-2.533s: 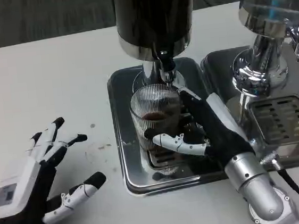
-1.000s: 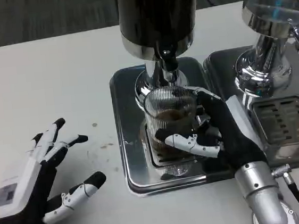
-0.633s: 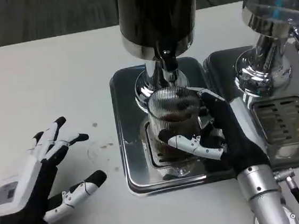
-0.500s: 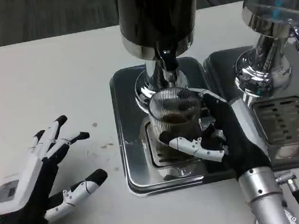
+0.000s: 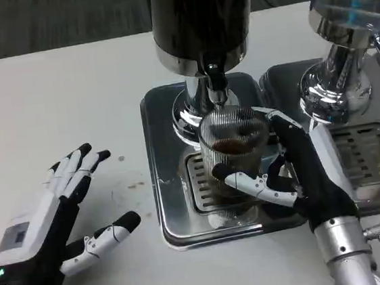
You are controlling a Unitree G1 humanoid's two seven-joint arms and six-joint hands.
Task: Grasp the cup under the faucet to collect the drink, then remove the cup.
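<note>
Cup (image 5: 235, 153): clear, ribbed, glossy, dark liquid visible through the wall. My right hand (image 5: 300, 172) around it: matt black palm, glossy white hard plates. Drip tray (image 5: 164, 186): polished metal, mirror-bright, with a slotted grille. Dispenser (image 5: 201, 19): dark glossy body, chrome band and faucet (image 5: 215, 85). Surface (image 5: 56, 95): matt white, faintly stained.

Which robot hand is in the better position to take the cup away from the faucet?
The right robot hand. It already grips the ribbed glass cup under the faucet. The left robot hand hovers open over the white table, apart from the drip tray.
</note>
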